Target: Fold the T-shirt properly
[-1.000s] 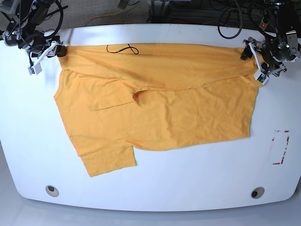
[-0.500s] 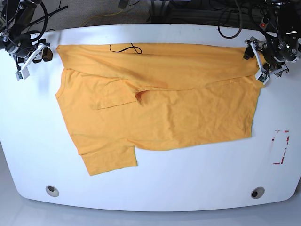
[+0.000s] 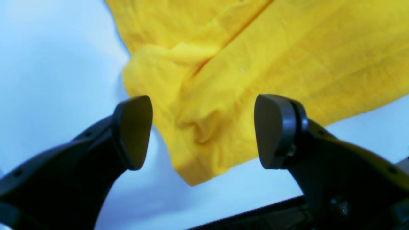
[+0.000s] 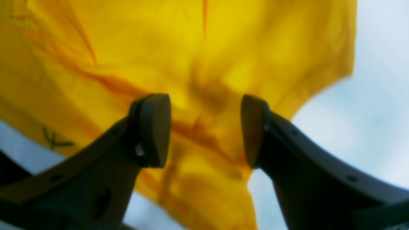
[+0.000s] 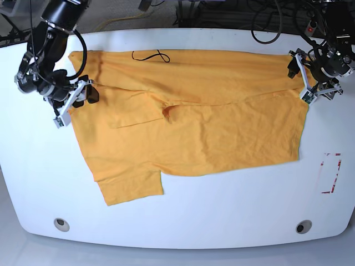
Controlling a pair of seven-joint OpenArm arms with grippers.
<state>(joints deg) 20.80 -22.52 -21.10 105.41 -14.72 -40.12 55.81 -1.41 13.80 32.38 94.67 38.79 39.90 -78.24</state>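
The orange-yellow T-shirt [image 5: 211, 127] lies on the white table [image 5: 233, 210]. Its far part is folded toward me, and black lettering [image 5: 151, 55] shows at the far edge. My right gripper [image 5: 83, 98] hangs over the shirt's left edge, below the far-left corner. In the right wrist view this gripper [image 4: 204, 131] is open, with blurred orange cloth [image 4: 207, 48] beyond the gap. My left gripper [image 5: 299, 75] sits at the shirt's far-right corner. Seen from the left wrist, it [image 3: 204, 131] is open, and the bunched corner of cloth [image 3: 198, 127] lies between the fingers, apart from both.
A red-and-white marked rectangle [image 5: 331, 173] lies on the table to the right of the shirt. Two round holes [image 5: 61, 224] [image 5: 303, 226] sit near the front edge. Cables and dark equipment [image 5: 222, 14] run behind the table's far edge.
The right gripper let go of the shirt's far-left corner, drew off to the left, then came nearer onto the left edge with its jaws wider. The left gripper has barely moved.
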